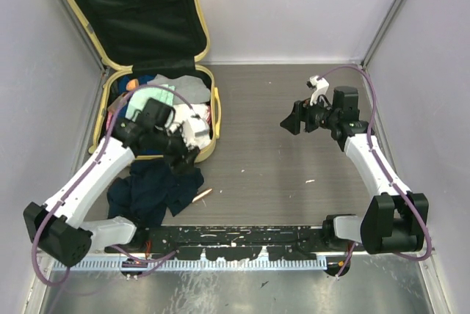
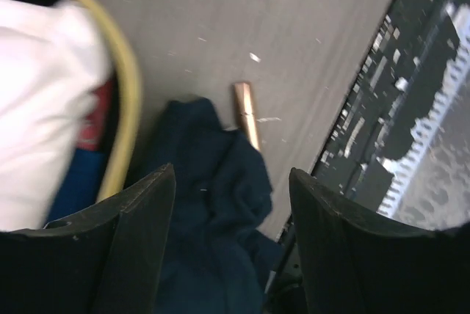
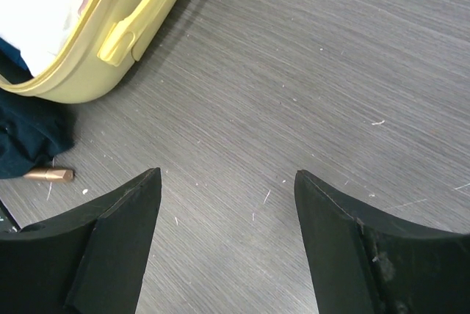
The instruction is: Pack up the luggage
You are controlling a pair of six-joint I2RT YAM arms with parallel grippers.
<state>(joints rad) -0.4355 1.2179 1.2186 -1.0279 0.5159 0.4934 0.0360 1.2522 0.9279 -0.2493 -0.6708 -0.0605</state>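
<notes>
The luggage point(image 1: 139, 13) lies open at the far left of the table point(image 1: 294, 174), heaped with clothes; the left gripper point(image 2: 231, 182), spread and empty above the navy garment point(image 1: 158, 189) outside its near rim, might snag that rim or the copper tube point(image 1: 202, 195), while the right gripper point(image 1: 292, 125) gapes empty.

Free room: the grey wood-grain table point(image 1: 294, 174) lies open from the pale back wall point(image 1: 294, 13) to the black mounting rail point(image 1: 235, 237), right of the case. Obstacles: the large pale-yellow hard-shell suitcase point(image 1: 136, 13) fills the far-left corner, lid upright, base heaped with mixed clothes point(image 1: 165, 97). A crumpled navy garment point(image 1: 158, 189) lies against its near edge, with a small copper-coloured tube point(image 1: 202, 195) just beside. The white left arm point(image 1: 95, 174) crosses the base's near-left corner.
</notes>
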